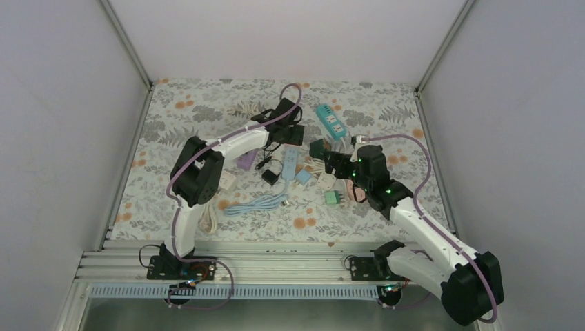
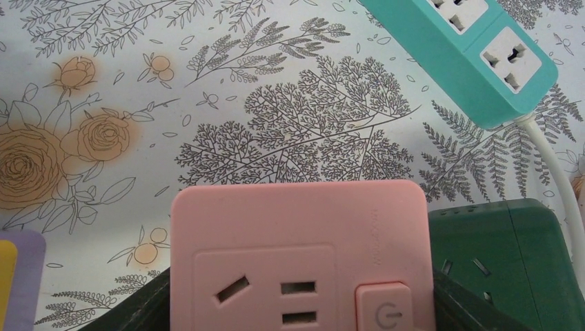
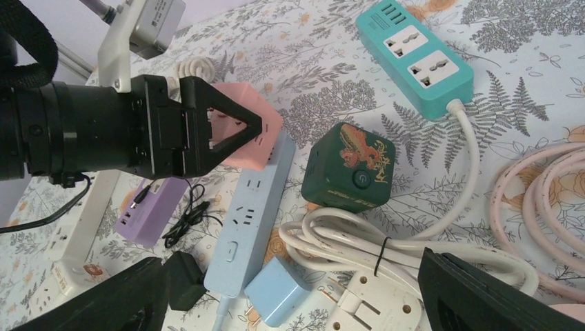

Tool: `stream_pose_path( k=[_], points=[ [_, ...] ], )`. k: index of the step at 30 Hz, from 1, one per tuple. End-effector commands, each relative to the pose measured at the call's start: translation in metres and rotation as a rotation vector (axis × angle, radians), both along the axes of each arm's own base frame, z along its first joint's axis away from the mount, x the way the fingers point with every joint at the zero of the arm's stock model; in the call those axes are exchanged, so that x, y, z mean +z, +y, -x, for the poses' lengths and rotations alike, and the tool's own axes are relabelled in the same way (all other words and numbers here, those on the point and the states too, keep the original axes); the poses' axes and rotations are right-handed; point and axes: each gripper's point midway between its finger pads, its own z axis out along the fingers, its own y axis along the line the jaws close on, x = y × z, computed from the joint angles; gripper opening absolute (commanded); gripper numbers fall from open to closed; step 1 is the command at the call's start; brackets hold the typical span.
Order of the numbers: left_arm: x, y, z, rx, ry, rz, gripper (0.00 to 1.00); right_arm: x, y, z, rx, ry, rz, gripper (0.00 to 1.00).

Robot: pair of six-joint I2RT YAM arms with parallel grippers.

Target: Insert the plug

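The square socket (image 2: 300,255) lies just left of the cube socket (image 2: 500,255), outlet strip (image 2: 476,41) behind.

In the left wrist view the pink socket block (image 2: 296,234) runs off the bottom edge, the dark green cube (image 2: 503,255) beside it too, the teal power strip (image 2: 476,48) is clipped up top, and the right wrist view cuts the white plug (image 3: 376,309) below.

The surface (image 1: 181,93) is covered with a white cloth that has grey leaves and orange flowers on it. A plain white back wall (image 1: 290,34) fills the top of the frame. Pale grey side walls (image 1: 55,152) stand left and right. Thin metal posts (image 1: 128,43) run up the corners. Silver metal rails (image 1: 276,265) cross the bottom. The light is soft and even.
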Motion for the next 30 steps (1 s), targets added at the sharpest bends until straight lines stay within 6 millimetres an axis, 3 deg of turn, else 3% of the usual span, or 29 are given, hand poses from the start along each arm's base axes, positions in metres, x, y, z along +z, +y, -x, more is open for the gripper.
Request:
stream_pose_path(
  k=[1,10,18,27,30],
  points=[
    [0.004,-0.002,-0.003,0.003,0.010,0.026,0.53,-0.002,0.000,-0.003,0.001,-0.004,-0.001,0.92],
    [-0.011,-0.002,0.005,-0.007,0.083,0.003,0.53,-0.004,-0.001,-0.002,-0.003,-0.003,0.010,0.92],
    [-0.011,0.005,0.002,0.016,0.072,-0.029,0.53,-0.006,-0.002,-0.002,-0.002,0.001,0.014,0.93],
    [-0.049,0.006,0.009,0.035,0.173,-0.158,0.53,-0.006,-0.006,-0.003,-0.025,-0.003,0.024,0.93],
    [-0.053,0.003,0.014,0.023,0.181,-0.144,0.53,-0.005,-0.007,-0.004,-0.028,-0.007,0.026,0.93]
  ],
)
